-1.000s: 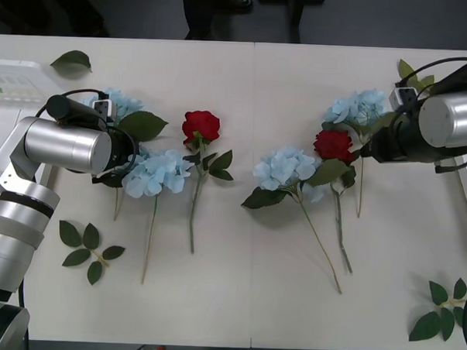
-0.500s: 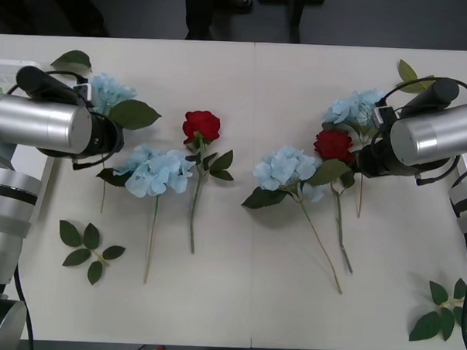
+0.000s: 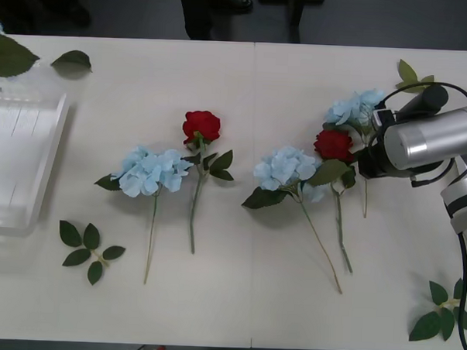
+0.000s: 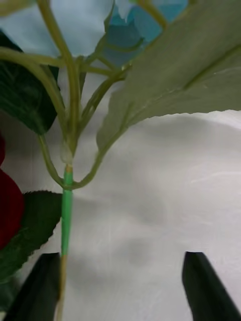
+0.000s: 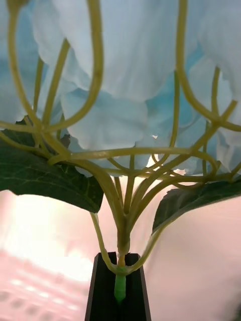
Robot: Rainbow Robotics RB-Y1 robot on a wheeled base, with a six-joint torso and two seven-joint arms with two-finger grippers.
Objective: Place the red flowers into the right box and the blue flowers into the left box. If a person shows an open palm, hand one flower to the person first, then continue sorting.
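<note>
On the far left of the desk (image 3: 244, 106) sits the left box (image 3: 48, 163), white and with nothing in it that I can see. The left claw (image 5: 119, 286) is clamped tight on the green stem of 1 blue flower (image 5: 135, 95), bloom up with its leaves fanned out; its leaf (image 3: 6, 55) pokes in at the top left corner, past the box's far end. To do this step well I'd bring it over the middle of the box, go low, and only then let go, so the long stem lands inside the rim instead of hanging over it.

Moving right: 1 blue hydrangea (image 3: 147, 171) lying flat, then a red rose (image 3: 201, 125) just beside it, leaves nearly touching. Past the middle, another blue one (image 3: 284, 166), a second rose (image 3: 333, 144) and a third blue one (image 3: 359, 107), all bunched together with stems and leaves overlapping.

The right claw (image 4: 120, 286) hangs wide open low over that bunch, around the stem (image 4: 66, 205) of the far blue flower (image 4: 135, 30), with the red bloom (image 4: 7, 205) right alongside. That stem sits against 1 finger (image 4: 37, 291), so I'd centre on it before closing, or the rose leaf could get pinched too.
</note>
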